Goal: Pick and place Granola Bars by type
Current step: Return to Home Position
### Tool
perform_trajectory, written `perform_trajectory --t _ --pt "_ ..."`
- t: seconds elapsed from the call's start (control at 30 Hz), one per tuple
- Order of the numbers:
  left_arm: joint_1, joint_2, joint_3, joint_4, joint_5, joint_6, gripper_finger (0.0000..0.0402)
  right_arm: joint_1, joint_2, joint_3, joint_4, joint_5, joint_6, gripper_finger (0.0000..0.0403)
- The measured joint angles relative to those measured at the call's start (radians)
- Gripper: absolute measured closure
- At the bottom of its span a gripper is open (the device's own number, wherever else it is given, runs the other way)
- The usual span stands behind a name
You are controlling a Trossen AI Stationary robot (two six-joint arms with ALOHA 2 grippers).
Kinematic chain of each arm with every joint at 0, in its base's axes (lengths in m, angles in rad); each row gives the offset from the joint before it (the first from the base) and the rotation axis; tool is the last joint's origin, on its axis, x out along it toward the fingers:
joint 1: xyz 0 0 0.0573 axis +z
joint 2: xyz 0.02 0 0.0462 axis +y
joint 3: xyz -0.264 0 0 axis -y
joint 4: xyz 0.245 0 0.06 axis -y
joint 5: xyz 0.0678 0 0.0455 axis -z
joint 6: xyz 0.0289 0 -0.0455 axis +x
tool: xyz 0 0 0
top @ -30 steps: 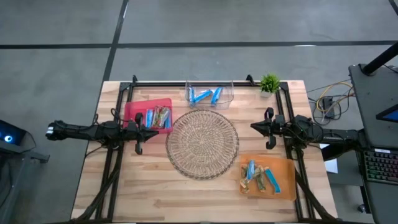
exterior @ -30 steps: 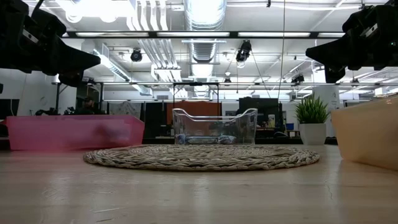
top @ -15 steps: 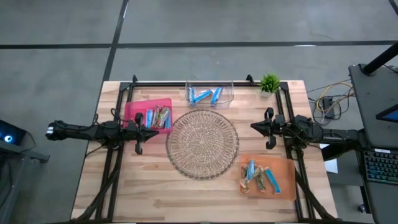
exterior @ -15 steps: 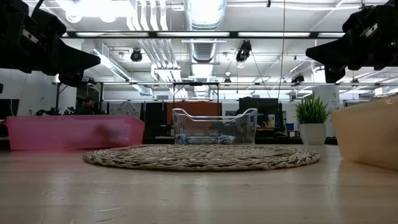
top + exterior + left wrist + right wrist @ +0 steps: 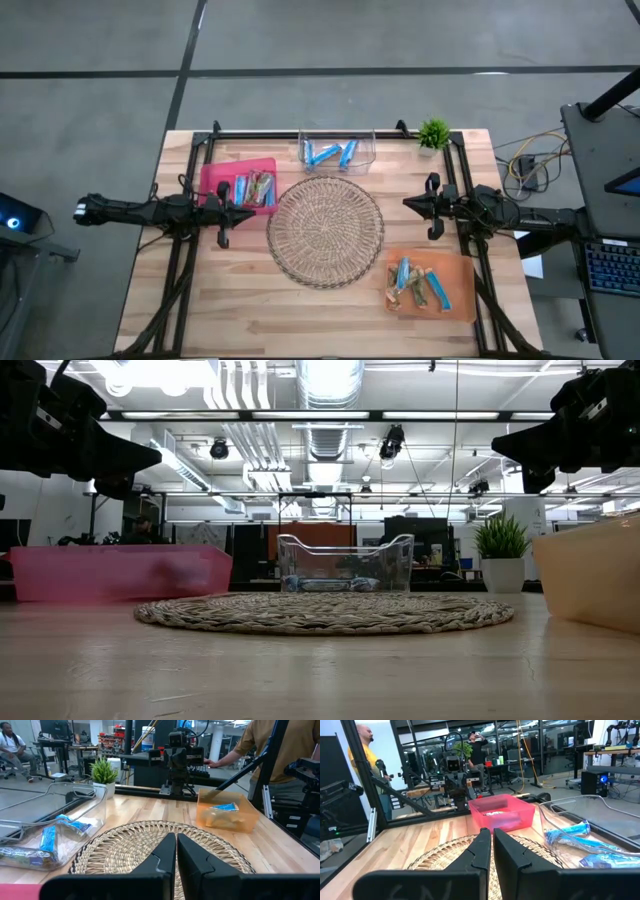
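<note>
Wooden table (image 5: 230, 310): wicker tray (image 5: 325, 230) ringed by three bins (image 5: 215, 172) of Granola Bars (image 5: 330, 153); both jaws pressed together.

We log bright, even overhead light on the table (image 5: 240, 310); shadows are short and soft. Low view: ceiling strip lights (image 5: 300, 415) glare, top-left blown out, left arm (image 5: 60, 430) and right arm (image 5: 570, 430) backlit black. Right wrist view: Granola Bars (image 5: 567, 831) glint inside the clear bin (image 5: 580, 798).
</note>
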Motion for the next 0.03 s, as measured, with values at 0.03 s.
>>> perform_trajectory --t 0.03 --pt "0.0 0.0 0.0 0.0 0.0 0.0 0.0401 0.0 0.0 0.0 0.0 0.0 0.0 0.039"
